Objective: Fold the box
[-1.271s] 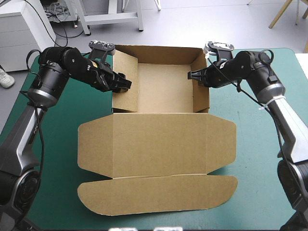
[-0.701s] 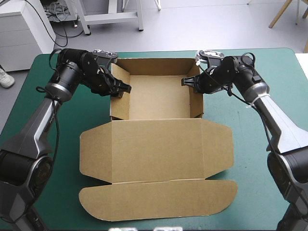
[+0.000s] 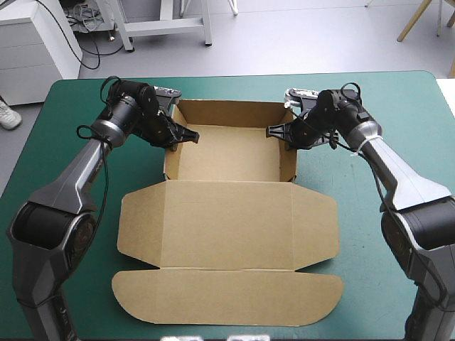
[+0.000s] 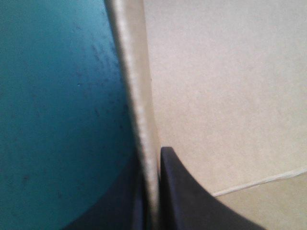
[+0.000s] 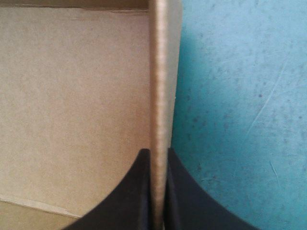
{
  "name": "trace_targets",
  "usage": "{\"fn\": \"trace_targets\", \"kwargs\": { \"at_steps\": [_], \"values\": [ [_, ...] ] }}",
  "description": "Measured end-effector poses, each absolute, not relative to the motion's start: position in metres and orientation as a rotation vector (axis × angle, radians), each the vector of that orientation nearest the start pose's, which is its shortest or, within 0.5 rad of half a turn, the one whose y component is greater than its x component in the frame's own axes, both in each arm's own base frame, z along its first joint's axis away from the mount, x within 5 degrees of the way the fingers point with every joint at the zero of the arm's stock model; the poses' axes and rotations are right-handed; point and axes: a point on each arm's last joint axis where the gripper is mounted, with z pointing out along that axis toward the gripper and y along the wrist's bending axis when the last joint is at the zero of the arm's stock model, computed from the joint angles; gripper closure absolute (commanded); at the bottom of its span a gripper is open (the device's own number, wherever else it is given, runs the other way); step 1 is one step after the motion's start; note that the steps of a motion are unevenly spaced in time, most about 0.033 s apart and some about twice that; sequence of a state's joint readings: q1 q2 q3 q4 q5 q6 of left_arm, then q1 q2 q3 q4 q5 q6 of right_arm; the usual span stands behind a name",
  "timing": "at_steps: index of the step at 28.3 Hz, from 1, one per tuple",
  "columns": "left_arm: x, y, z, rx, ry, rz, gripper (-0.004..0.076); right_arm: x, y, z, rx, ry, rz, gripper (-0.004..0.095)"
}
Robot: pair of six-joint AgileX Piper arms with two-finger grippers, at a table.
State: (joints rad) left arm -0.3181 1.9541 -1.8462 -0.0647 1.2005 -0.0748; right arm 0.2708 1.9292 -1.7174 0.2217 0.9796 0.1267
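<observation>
In the upper middle of the high view the box (image 3: 231,153) stands on the table (image 3: 398,99) as an open tray. Its lid (image 3: 227,224) lies flat, spread toward the lower part of the frame.

At upper left, the left gripper (image 3: 186,135) reaches in from outside and pinches the tray's left wall (image 3: 169,153) near its middle. In the left wrist view its fingers (image 4: 192,201) are all but together, the wall standing edge-on between them, with teal-green cover on one side and tray floor on the other.

At upper right, the right gripper (image 3: 274,131) mirrors this, clamped on the right wall (image 3: 288,153). Its fingers (image 5: 139,191) are likewise almost closed on the board.

Both walls stand upright and run from the top of the frame toward the bottom. The lid's long axis runs across the frame, below both grippers and about equally far from each. Neither arm looks better placed for the lid, and each would likely have to let go and come down the frame to reach it.
</observation>
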Motion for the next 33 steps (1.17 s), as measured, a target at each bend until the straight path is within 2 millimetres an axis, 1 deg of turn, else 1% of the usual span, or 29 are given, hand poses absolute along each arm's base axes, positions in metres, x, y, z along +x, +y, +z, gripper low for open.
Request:
{"fn": "trace_targets", "kwargs": {
  "at_steps": [3,6,11,15,17,19,21,22,23,25,27,28,31,33],
  "values": [
    [0.407,-0.141,0.29,0.316,2.798,-0.2,0.0734,0.41,0.13,0.281,-0.106,2.703,0.368,0.0907],
    [0.409,-0.142,0.284,0.316,2.811,-0.2,0.0734,0.413,0.133,0.275,-0.11,2.716,0.36,0.0907],
    [0.412,-0.143,0.28,0.315,2.815,-0.199,0.0734,0.416,0.136,0.27,-0.122,2.726,0.341,0.0907],
    [0.415,-0.143,0.276,0.304,2.814,-0.195,0.0733,0.416,0.138,0.27,-0.13,2.72,0.335,0.0907],
    [0.415,-0.143,0.276,0.303,2.811,-0.192,0.072,0.416,0.138,0.27,-0.131,2.72,0.332,0.0905],
    [0.415,-0.143,0.276,0.304,2.811,-0.189,0.0668,0.416,0.138,0.27,-0.131,2.72,0.332,0.0855],
    [0.416,-0.143,0.276,0.305,2.809,-0.186,0.059,0.416,0.138,0.27,-0.135,2.719,0.331,0.0761],
    [0.416,-0.143,0.275,0.309,2.808,-0.182,0.0525,0.416,0.138,0.27,-0.14,2.717,0.331,0.072],
    [0.417,-0.143,0.274,0.318,2.808,-0.179,0.045,0.416,0.139,0.27,-0.148,2.714,0.331,0.0662],
    [0.418,-0.143,0.271,0.331,2.811,-0.174,0.0296,0.416,0.142,0.269,-0.173,2.708,0.335,0.0583],
    [0.418,-0.143,0.27,0.34,2.813,-0.171,0.0195,0.413,0.144,0.268,-0.188,2.722,0.339,0.051],
    [0.418,-0.143,0.27,0.342,2.814,-0.17,0.0176,0.412,0.145,0.268,-0.195,2.723,0.339,0.0487],
    [0.417,-0.143,0.271,0.346,2.813,-0.167,0.0182,0.41,0.145,0.273,-0.2,2.715,0.34,0.0423],
    [0.415,-0.141,0.276,0.347,2.802,-0.161,0.0182,0.407,0.144,0.281,-0.205,2.699,0.338,0.0389]
  ]
}}
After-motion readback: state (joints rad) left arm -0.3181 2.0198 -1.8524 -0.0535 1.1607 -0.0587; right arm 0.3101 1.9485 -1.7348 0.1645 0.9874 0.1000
